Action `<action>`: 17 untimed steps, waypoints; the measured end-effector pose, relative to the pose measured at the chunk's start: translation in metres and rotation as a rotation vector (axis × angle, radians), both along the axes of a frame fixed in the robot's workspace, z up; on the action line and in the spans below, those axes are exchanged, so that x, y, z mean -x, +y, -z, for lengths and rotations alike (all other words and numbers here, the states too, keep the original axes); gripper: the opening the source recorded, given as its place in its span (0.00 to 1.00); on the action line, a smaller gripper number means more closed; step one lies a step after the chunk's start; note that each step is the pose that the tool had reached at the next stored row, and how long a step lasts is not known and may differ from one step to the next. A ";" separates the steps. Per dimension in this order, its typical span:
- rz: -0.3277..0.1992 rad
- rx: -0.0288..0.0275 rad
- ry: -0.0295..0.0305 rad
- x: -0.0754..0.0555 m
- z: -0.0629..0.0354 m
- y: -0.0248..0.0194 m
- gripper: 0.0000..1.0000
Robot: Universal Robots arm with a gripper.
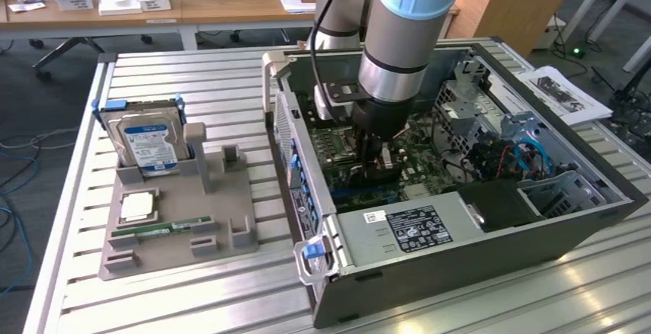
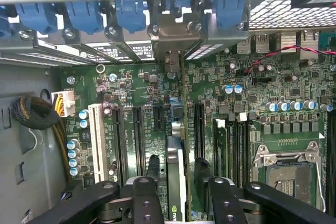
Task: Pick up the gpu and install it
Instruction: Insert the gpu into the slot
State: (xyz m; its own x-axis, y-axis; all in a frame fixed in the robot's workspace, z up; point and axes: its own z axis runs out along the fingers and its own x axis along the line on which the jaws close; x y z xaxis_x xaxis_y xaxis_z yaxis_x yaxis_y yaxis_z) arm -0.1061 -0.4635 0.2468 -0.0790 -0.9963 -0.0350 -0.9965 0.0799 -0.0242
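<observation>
The gpu [image 2: 176, 156] stands edge-on in a motherboard slot inside the open computer case [image 1: 437, 227]. Its metal bracket [image 2: 173, 38] sits at the case's rear wall, under the blue latches. My gripper [image 2: 177, 167] is straight above the card, one black finger [image 2: 153, 165] on each side of it. A narrow gap shows between each finger and the card, so the jaws stand open and off it. In the exterior view my gripper [image 1: 379, 162] reaches down into the middle of the case and covers most of the card.
A grey holder tray [image 1: 173, 258] on the exterior view's left carries a silver hard drive [image 1: 151, 145], a square processor chip [image 1: 137, 206] and a green memory stick [image 1: 163, 229]. Near the card are a white slot [image 2: 97, 140], an empty processor socket [image 2: 286, 169] and cable bundles [image 2: 37, 114].
</observation>
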 end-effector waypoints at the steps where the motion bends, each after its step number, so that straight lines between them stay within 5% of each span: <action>1: 0.000 0.0001 0.0000 0.000 0.0000 0.0000 0.40; 6: 0.000 0.0002 0.0001 0.000 -0.0052 0.0000 0.40; 17: 0.000 0.0001 -0.0004 0.000 -0.0520 0.0000 0.40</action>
